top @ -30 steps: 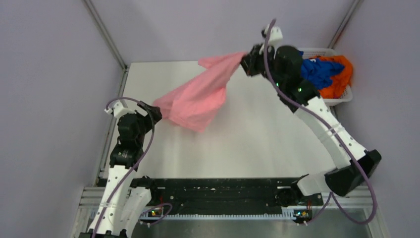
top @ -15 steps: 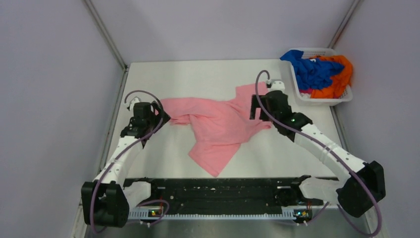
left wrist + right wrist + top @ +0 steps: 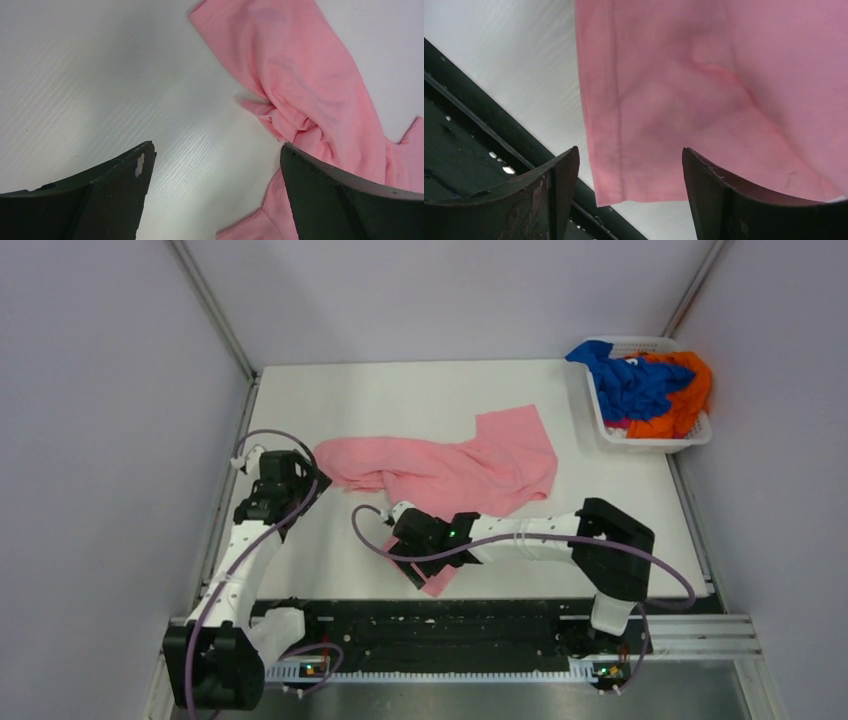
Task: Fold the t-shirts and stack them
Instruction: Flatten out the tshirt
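Pink t-shirt [image 3: 440,475] hem beside table edge [image 3: 330,588]

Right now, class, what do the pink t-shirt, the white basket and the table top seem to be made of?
The pink t-shirt looks like soft matte knit cloth, probably cotton: it bunches into folds. The white basket seems rigid moulded plastic, given its slatted walls. The table top is a hard white sheet, perhaps plastic or laminate, finely ribbed, faintly glossy.

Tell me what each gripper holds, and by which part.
Nothing. The left gripper is open over the table beside the pink t-shirt; the right gripper is open above its near corner.
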Controlling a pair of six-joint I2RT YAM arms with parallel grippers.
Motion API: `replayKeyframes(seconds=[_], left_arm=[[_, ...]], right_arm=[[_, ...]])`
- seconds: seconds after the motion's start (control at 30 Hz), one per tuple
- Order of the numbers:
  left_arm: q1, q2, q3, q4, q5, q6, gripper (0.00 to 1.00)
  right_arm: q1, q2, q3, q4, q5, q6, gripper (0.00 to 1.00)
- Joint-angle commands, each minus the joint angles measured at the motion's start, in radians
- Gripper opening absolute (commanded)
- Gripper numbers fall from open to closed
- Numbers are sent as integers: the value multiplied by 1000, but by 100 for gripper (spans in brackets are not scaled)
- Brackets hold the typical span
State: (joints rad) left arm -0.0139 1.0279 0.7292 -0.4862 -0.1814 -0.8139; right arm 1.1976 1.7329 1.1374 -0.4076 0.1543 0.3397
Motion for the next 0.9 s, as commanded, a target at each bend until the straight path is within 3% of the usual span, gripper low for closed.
replayKeyframes(seconds=[0.0,0.23,0.27,0.37,0.6,0.77,0.87], left_arm=[[6,-56,-13,-55,-50,-29,99],[6,-79,-26,-54,-57,-42,99],[6,-76,-25,-53,-59,-41,99],[6,-57,-8,-61,-74,-36,99],[5,20,6,-31,-7,-1,99],[5,122,29,-20,69,0,98],[5,196,51,-24,95,6,98]], right_arm=[[36,47,40,-46,-80,3,72],[-9,122,-34,-22,-51,93,51],[-28,116,-43,-24,-33,111,44],[-110,62,-71,-72,74,151,2],[-350,-273,-207,-172,268,217,0],[-555,-431,-321,-208,271,212,0],[-593,-461,-333,-196,164,170,0]])
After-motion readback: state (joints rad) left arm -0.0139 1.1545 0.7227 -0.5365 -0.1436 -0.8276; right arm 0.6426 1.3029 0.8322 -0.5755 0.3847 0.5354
